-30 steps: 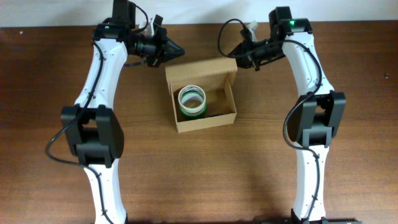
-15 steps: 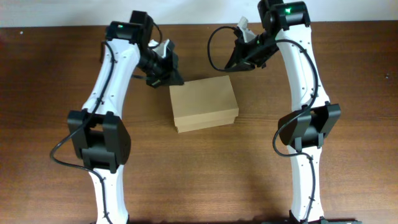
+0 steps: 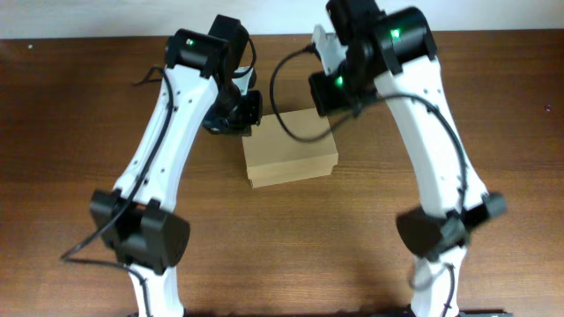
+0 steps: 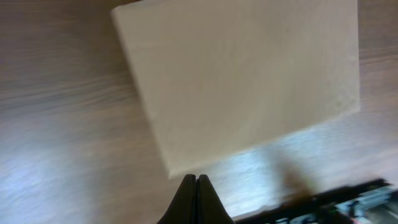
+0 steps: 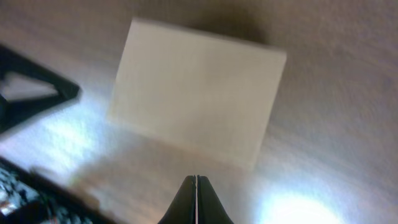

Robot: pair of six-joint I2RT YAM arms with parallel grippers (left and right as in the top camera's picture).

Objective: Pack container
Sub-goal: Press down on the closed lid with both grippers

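Both left fingers point(image 4: 186, 203), right fingers point(image 5: 188, 204) pinched together above closed container point(image 3: 295, 164).

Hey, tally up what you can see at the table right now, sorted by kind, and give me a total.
Cardboard box, lid closed: 1
Grippers: 2, the left gripper and the right gripper, both shut and holding nothing
Total: 3
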